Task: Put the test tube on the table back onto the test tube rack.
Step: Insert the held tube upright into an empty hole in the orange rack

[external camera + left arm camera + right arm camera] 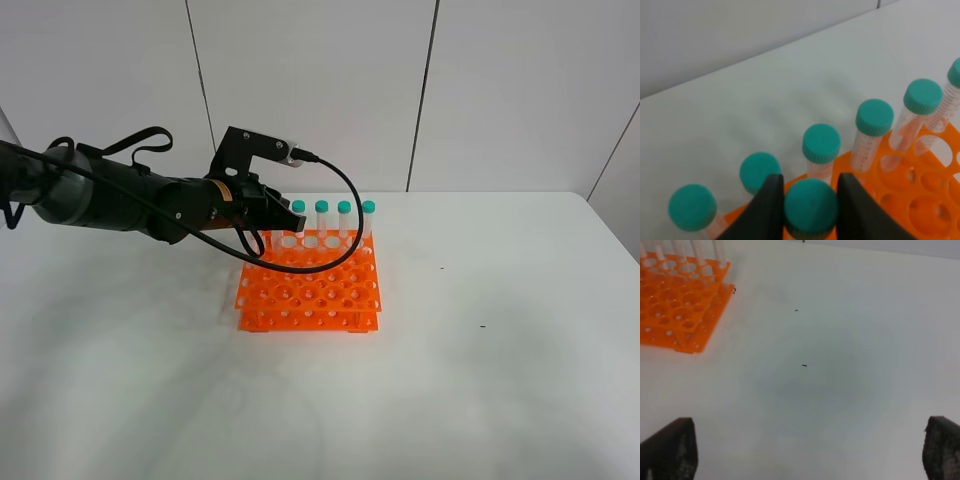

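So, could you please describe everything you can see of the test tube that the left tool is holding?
The test tube shows mainly its round teal-green screw cap, matte and plastic-looking, clamped between the two dark fingers of the left tool. Its body is hidden below the cap. It sits upright, next to the row of identical capped tubes at the far edge of the orange test tube rack. How deep it sits cannot be told.

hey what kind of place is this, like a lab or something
Probably a lab-style robot test bench. An orange test tube rack holds teal-capped tubes on a plain white table, against bare white wall panels. The left gripper grips another capped tube over the rack.
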Action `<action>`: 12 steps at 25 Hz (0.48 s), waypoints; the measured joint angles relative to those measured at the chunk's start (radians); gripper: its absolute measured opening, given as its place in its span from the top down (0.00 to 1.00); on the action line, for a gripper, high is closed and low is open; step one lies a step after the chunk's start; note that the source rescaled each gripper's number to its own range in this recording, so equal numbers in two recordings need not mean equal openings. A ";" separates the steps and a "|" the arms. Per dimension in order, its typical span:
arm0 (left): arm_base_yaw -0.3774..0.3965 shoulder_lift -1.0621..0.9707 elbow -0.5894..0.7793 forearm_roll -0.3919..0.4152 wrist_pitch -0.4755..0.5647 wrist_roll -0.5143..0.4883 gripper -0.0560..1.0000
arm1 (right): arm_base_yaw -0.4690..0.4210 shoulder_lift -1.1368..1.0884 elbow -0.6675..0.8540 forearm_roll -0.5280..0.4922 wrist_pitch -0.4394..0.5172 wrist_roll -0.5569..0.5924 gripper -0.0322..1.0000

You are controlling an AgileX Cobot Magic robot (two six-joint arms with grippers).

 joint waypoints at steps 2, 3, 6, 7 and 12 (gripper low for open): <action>0.000 0.016 0.000 0.000 0.000 0.000 0.95 | 0.000 0.000 0.000 0.000 0.000 0.000 0.00; 0.000 0.019 0.000 -0.001 -0.001 0.000 0.95 | 0.000 0.000 0.000 0.000 0.000 0.000 0.00; 0.000 0.021 0.000 -0.002 -0.007 0.000 0.95 | 0.000 0.000 0.000 0.000 0.000 0.000 0.00; 0.000 0.021 0.000 -0.002 -0.009 0.000 0.95 | 0.000 0.000 0.000 0.000 0.000 0.000 0.00; 0.001 0.023 0.000 -0.029 -0.015 0.000 0.95 | 0.000 0.000 0.000 0.000 0.000 0.000 0.00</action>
